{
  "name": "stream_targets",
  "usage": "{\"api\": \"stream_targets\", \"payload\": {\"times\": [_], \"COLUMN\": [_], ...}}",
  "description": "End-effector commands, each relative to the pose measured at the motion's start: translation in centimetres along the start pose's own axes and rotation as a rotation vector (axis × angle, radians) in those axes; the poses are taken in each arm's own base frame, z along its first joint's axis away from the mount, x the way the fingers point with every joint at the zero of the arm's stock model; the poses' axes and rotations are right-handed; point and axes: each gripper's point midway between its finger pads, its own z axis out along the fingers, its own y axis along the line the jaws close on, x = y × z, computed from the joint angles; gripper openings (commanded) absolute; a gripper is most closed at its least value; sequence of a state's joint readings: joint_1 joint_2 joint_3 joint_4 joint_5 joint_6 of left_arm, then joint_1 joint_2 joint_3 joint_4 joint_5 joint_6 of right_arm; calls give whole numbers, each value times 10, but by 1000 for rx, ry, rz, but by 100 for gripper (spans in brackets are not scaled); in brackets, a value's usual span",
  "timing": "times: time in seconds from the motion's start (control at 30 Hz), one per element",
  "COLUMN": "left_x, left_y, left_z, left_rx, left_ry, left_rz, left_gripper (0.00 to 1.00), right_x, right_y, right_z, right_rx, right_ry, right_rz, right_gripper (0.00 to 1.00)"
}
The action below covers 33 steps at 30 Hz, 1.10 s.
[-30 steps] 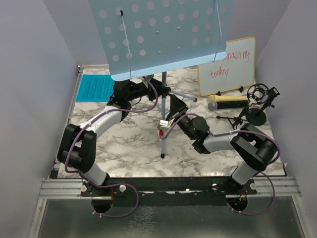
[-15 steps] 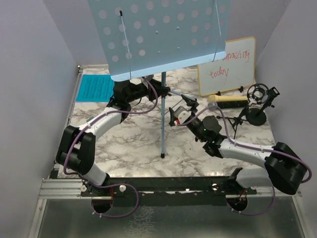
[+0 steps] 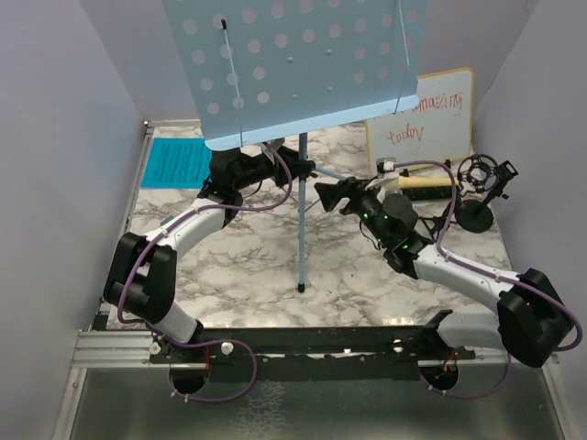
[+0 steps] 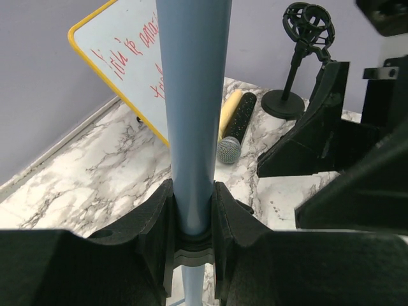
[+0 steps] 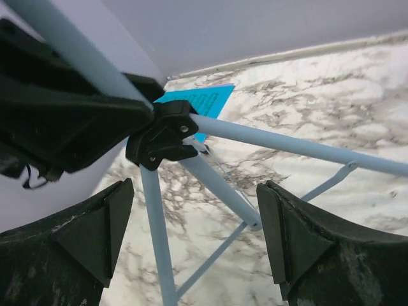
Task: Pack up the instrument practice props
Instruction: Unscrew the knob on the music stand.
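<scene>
Left gripper (image 4: 191,220) is clenched on the rack's pole (image 4: 191,95), low down, just above the hub (image 5: 162,135) where the legs (image 5: 287,145) meet. Right gripper (image 5: 191,236) is released, its jaws wide apart. It sits level with that hub, just right of the pole, and grasps nothing.

The rack (image 3: 303,64) stands on the table (image 3: 248,266), with its perforated panel at the top of the pole, tilted to face the arms. The board (image 3: 422,119) leans behind and to the right of the pole. The cyan sheet (image 3: 174,162) lies flat well to the pole's left. The cream mic (image 4: 233,127) lies on its side right of the pole, just in front of the board. The studio mic (image 4: 308,22) stands upright farther right.

As I judge the risk, the rack looks top-heavy, and one clamp low on the pole is all that steadies it. If the right gripper tugs or folds a leg while the left slackens or twists, the panel could swing over and sweep the board and mics. A thin leg could also slip out of jaws that close off-centre.

The rack's long axis runs along the pole, near upright, with the panel end up. The legs splay down and outward from the hub.
</scene>
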<state>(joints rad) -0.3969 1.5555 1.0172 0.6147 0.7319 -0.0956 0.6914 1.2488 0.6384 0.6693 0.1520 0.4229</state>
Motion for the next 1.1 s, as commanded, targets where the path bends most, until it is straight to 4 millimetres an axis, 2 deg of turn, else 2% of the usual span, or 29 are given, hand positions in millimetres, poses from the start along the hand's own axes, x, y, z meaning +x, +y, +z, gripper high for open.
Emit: {"api": "stream_targets", "payload": {"times": [0.0, 0.13, 0.3, 0.6, 0.77, 1.07], "left_x": [94, 93, 94, 89, 88, 91], "left_y": [-2, 1, 1, -4, -6, -6], "left_z": [-24, -26, -27, -25, -24, -22], "left_rx": [-78, -87, -93, -85, -80, -83], "left_ry": [267, 281, 292, 285, 284, 290], "left_rz": [-240, -220, -214, -206, -203, -205], "left_gripper": [0, 0, 0, 0, 0, 0], "right_x": [-20, -18, -20, 11, 30, 32], "right_y": [-9, -19, -5, 5, 7, 23], "right_z": [9, 20, 32, 46, 44, 35], "right_rx": [65, 99, 38, 7, -13, -92], "right_ry": [-16, 46, 83, 243, 298, 340], "right_rz": [405, 500, 546, 612, 651, 720], "right_gripper": [83, 80, 77, 69, 58, 52]}}
